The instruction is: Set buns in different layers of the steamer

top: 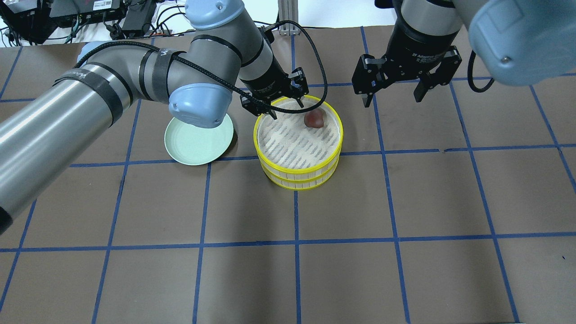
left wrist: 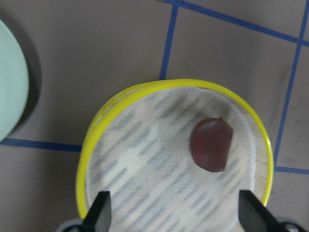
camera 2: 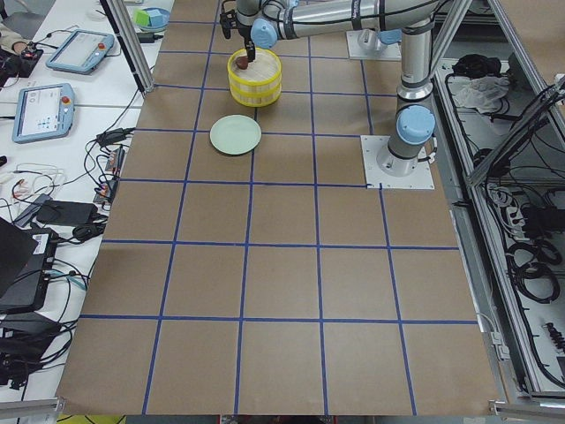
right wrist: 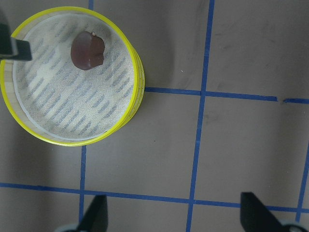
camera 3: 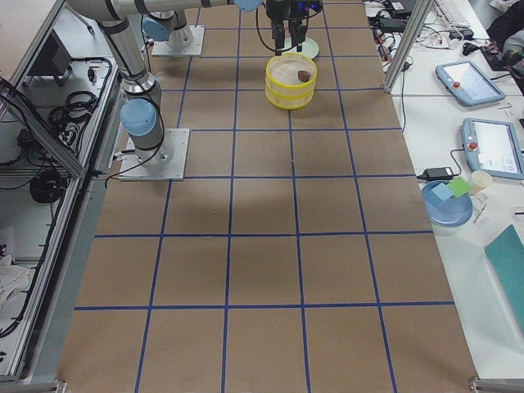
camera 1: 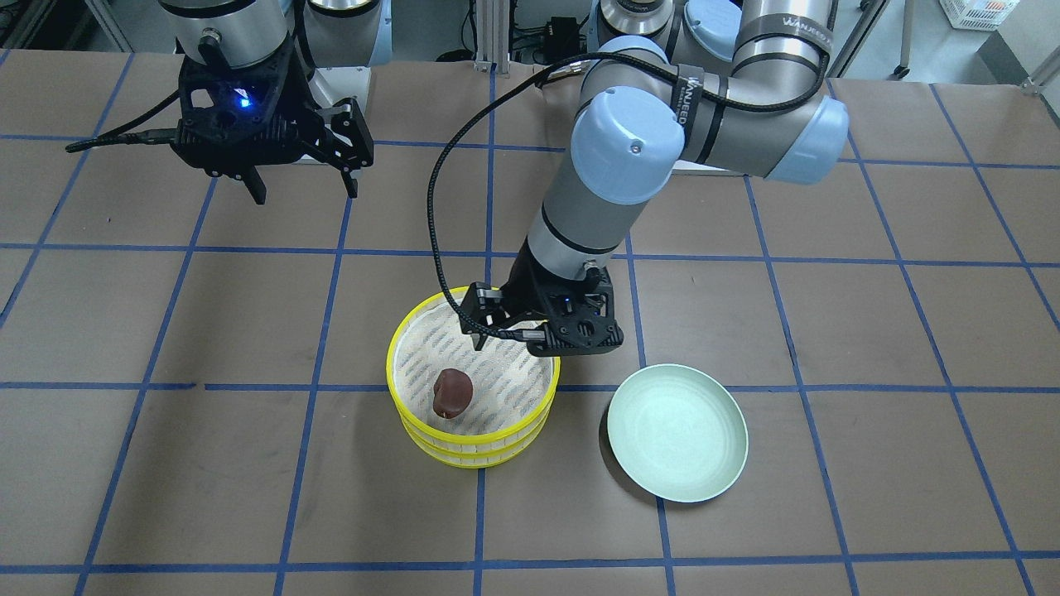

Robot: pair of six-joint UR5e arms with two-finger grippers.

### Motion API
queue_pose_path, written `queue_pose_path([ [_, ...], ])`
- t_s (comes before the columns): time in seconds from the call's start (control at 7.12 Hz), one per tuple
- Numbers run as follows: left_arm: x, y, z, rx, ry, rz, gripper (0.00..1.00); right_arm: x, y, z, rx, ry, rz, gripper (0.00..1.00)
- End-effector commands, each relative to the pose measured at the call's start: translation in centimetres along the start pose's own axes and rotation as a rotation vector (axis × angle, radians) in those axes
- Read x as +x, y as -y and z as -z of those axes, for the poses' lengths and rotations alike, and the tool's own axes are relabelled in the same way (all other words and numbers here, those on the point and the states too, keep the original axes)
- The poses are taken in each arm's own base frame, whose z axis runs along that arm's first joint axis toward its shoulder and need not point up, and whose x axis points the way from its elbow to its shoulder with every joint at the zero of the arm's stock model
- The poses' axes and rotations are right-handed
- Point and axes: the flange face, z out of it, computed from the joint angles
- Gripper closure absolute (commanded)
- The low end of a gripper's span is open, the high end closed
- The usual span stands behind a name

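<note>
The steamer [top: 298, 180] stands as two stacked yellow-rimmed trays in mid-table. The dark brown bun [top: 314, 119] lies on the top tray's woven floor near its far edge; it also shows in the front view [camera 1: 452, 392] and the left wrist view [left wrist: 210, 145]. The cream-white bun is hidden. My left gripper [top: 287, 108] is open and empty, well above the top tray's far-left rim, left of the brown bun. My right gripper [top: 391, 99] is open and empty, raised over bare table to the right of the steamer [right wrist: 137, 92].
An empty pale green plate [top: 198, 141] lies on the table just left of the steamer, partly under my left arm's elbow. The brown table has blue grid tape.
</note>
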Motion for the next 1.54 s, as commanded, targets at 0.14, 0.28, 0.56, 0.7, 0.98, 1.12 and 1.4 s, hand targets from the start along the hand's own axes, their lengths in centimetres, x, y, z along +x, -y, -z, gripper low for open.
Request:
queue_pose_path([
  [0.14, -6.8, 1.4, 6.7, 0.025, 0.145, -0.143, 0.00, 1.4, 0.6, 0.1, 0.013, -0.011, -0.029, 0.00],
  [0.28, -7.5, 1.3, 9.9, 0.048, 0.160, -0.132, 0.00, 2.6, 0.7, 0.3, 0.011, -0.009, -0.053, 0.00],
  [0.56, -9.7, -0.5, 14.0, 0.038, 0.296, -0.194, 0.00, 2.5, 0.4, 0.5, 0.011, -0.009, -0.063, 0.00],
  [0.7, -9.7, -1.9, 15.5, 0.058, 0.290, -0.197, 0.00, 2.6, 0.4, 0.6, 0.014, -0.010, -0.063, 0.00],
  [0.98, -9.1, -3.8, 17.6, 0.086, 0.272, -0.200, 0.00, 2.6, 0.4, 0.6, 0.014, -0.012, -0.063, 0.00],
  [1.12, -8.5, -4.5, 18.2, 0.086, 0.207, -0.194, 0.00, 2.6, 0.4, 0.6, 0.012, -0.012, -0.063, 0.00],
  [1.4, -8.4, -5.6, 18.9, 0.070, 0.184, -0.196, 0.00, 2.6, 0.4, 0.6, 0.011, -0.012, -0.063, 0.00],
])
